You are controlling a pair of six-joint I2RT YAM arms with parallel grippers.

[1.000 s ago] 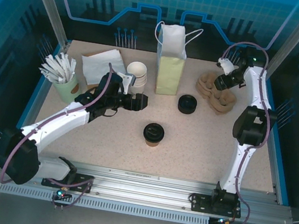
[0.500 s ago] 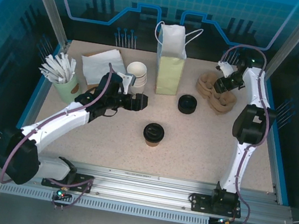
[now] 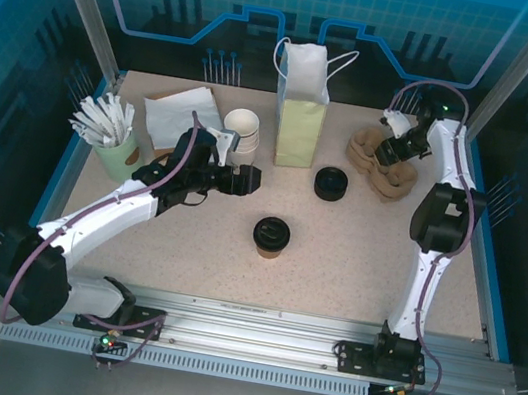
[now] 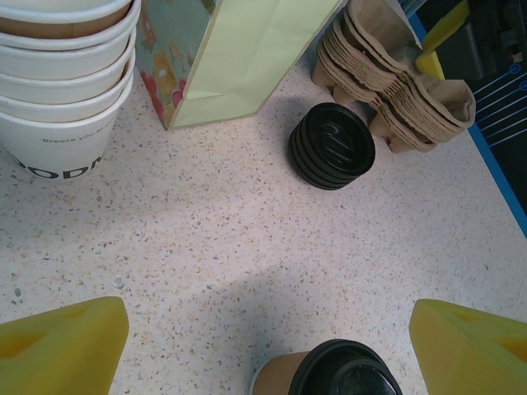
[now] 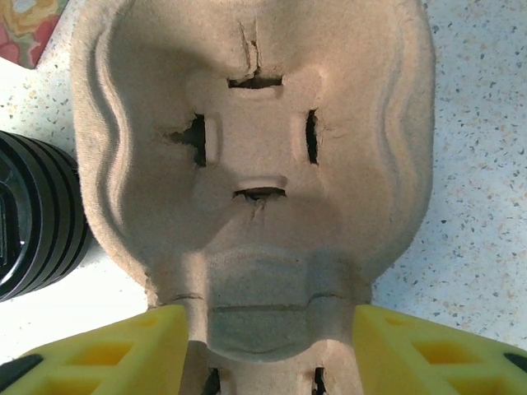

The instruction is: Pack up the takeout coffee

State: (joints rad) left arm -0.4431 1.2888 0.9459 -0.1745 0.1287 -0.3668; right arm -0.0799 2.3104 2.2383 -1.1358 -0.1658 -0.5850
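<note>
The takeout coffee (image 3: 271,236), a brown paper cup with a black lid, stands in the middle of the table; its lid (image 4: 344,374) shows at the bottom of the left wrist view. My left gripper (image 3: 246,181) hovers behind and left of it, open, its yellow fingers (image 4: 66,346) wide apart with bare table between them. My right gripper (image 3: 392,150) is at the back right over a stack of brown pulp cup carriers (image 3: 382,169). It is open, and its fingers (image 5: 107,350) stand on either side of the top carrier's (image 5: 255,164) narrow waist.
A pale green paper bag (image 3: 300,112) stands upright at the back centre. A stack of black lids (image 3: 330,183) lies to its right and a stack of white cups (image 3: 242,133) to its left. Napkins (image 3: 182,111) and a green cup of stirrers (image 3: 112,137) sit far left.
My right gripper has dropped slightly toward the carrier stack and its jaws have widened. The left arm and the coffee have not moved.
</note>
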